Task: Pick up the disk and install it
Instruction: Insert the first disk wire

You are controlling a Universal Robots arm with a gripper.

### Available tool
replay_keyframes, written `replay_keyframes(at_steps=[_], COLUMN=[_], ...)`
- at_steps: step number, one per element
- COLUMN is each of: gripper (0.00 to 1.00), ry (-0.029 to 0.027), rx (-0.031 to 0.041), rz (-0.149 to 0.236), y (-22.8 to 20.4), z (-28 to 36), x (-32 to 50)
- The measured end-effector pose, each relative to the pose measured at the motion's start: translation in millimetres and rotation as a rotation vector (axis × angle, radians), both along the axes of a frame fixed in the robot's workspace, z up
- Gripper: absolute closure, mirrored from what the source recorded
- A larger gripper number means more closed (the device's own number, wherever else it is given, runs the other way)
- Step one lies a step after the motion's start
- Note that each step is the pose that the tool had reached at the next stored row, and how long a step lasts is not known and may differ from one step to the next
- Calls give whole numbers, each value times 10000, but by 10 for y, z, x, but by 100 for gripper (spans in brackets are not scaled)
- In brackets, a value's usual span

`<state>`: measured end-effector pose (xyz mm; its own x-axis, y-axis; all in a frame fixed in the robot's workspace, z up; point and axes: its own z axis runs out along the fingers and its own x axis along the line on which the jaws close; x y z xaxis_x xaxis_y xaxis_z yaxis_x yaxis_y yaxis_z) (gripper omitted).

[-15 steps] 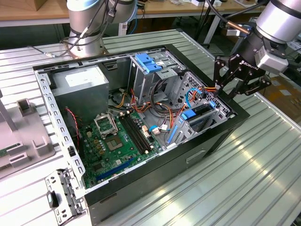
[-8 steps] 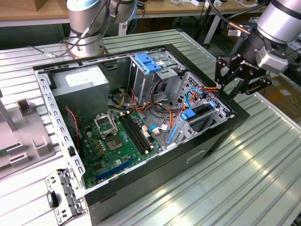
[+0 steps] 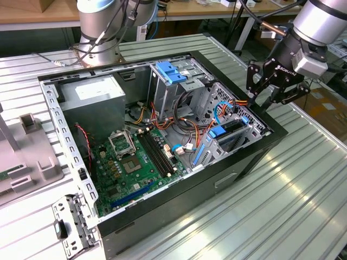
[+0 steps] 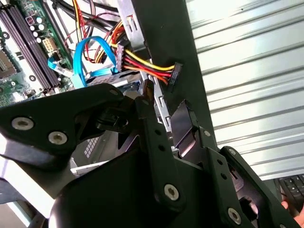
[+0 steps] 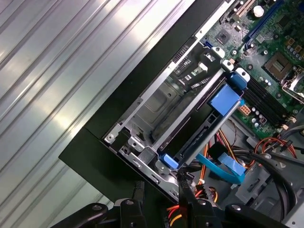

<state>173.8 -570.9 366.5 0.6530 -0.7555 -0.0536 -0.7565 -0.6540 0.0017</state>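
Note:
The disk [image 3: 229, 134] sits on edge inside the drive cage at the front corner of the open computer case [image 3: 179, 208], its blue side rail and tab showing. In the first wrist view the disk [image 5: 209, 126] lies slotted in the metal cage, blue tab at one end. My gripper [image 3: 264, 100] hovers just above the case's black rim, close beside the cage, on the exterior view's right. It is open with nothing between its fingers. In both wrist views the gripper [image 4: 164, 102] [image 5: 160, 186] straddles the rim near the coloured power cables.
The case holds a green motherboard [image 3: 130, 162], a grey power supply [image 3: 92, 100], a blue-latched upper bay [image 3: 172, 72] and loose orange, red and blue cables [image 3: 217, 116]. A second arm base [image 3: 100, 32] stands behind. A metal bracket [image 3: 70, 227] lies on the ribbed table.

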Motion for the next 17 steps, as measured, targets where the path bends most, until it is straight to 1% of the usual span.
replay_keyframes(at_steps=[3,7,8,10,14,17], gripper=[58,58,58,58,58,58], ry=[1,1,1,1,2,2], rx=[-2,-2,-1,-1,-1,-1], rz=[0,41,237,475,678,944], y=[24,45,46,47,71,76], z=[-4,-8,-11,-14,-18,-22], x=[54,99,111,124,152,157])
